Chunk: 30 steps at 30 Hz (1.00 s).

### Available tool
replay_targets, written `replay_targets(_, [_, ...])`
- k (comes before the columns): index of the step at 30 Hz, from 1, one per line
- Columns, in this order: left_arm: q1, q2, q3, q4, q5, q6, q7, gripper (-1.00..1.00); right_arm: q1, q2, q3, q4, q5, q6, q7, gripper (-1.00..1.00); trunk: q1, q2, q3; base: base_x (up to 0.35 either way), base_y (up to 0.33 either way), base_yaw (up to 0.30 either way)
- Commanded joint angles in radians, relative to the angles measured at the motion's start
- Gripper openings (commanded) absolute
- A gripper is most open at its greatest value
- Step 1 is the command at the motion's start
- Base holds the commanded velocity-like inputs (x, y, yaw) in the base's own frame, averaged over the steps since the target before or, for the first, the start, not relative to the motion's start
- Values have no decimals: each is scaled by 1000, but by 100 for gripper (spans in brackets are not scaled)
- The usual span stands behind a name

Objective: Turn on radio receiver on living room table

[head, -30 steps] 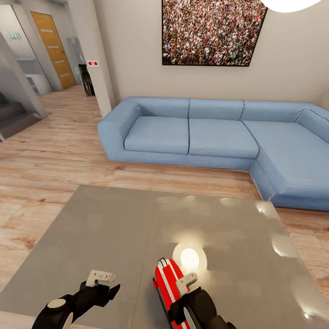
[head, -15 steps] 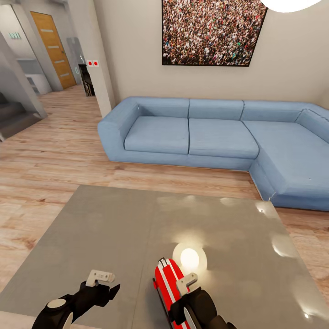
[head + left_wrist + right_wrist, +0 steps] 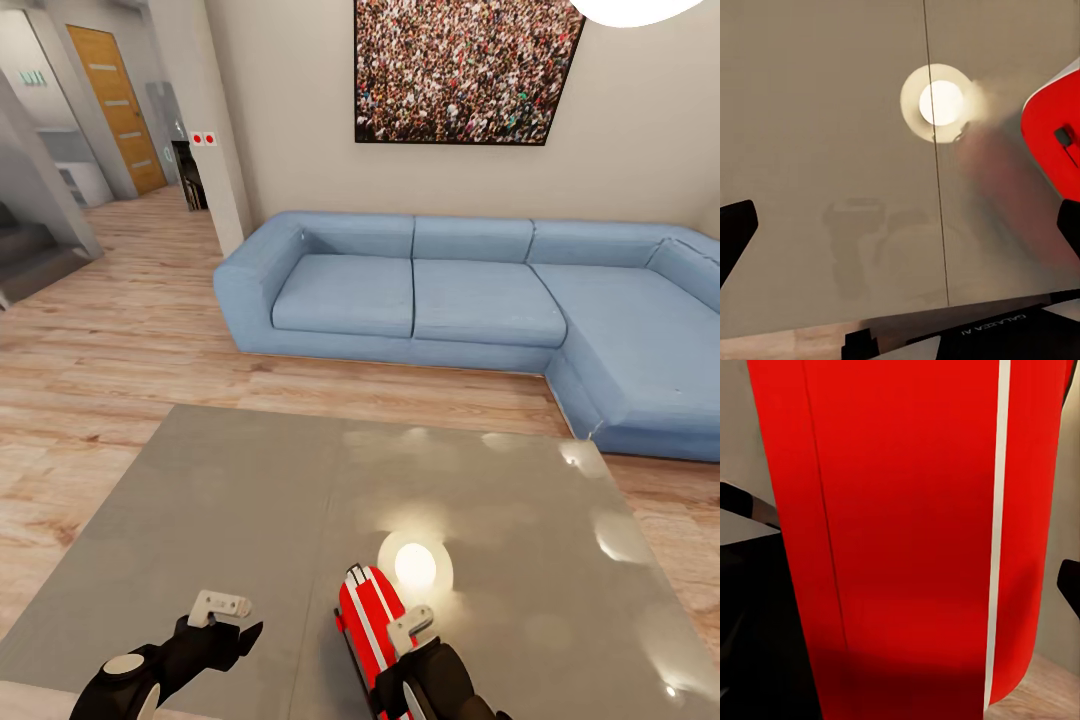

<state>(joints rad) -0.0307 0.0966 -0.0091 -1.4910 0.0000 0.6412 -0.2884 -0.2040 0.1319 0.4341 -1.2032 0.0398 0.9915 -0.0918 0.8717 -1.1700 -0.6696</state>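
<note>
A: Where is the radio receiver (image 3: 362, 622) placed?

B: It is seen on the table (image 3: 250, 500), near the front edge, right of centre. Its long axis is laid roughly front to back. A glossy red shell with white stripes and rounded corners is noted.

A: Which arm is nearer?

B: The right gripper (image 3: 412, 632) is positioned directly over the radio's near end; whether contact is made cannot be told. The red face is shown close up in the right wrist view (image 3: 907, 532). The jaw state cannot be told.

A: The left?

B: The left gripper (image 3: 222, 612) is held well to the left, fingers spread, nothing grasped. The tabletop is smooth, grey, reflective; a lamp glare (image 3: 414, 566) is mirrored just beyond the radio.
</note>
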Motion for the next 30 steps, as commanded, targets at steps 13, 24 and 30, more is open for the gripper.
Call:
replay_targets(13, [0, 0, 0, 0, 0, 0, 0, 100, 0, 0, -8, 2, 2, -2, -3, -100, 0, 0, 0, 0, 0, 0])
replay_targets(24, [0, 0, 0, 0, 0, 0, 0, 100, 0, 0, -14, 2, 6, -3, -3, -100, 0, 0, 0, 0, 0, 0])
replay_targets(30, [0, 0, 0, 0, 0, 0, 0, 100, 0, 0, -14, 0, 8, -11, -4, -100, 0, 0, 0, 0, 0, 0])
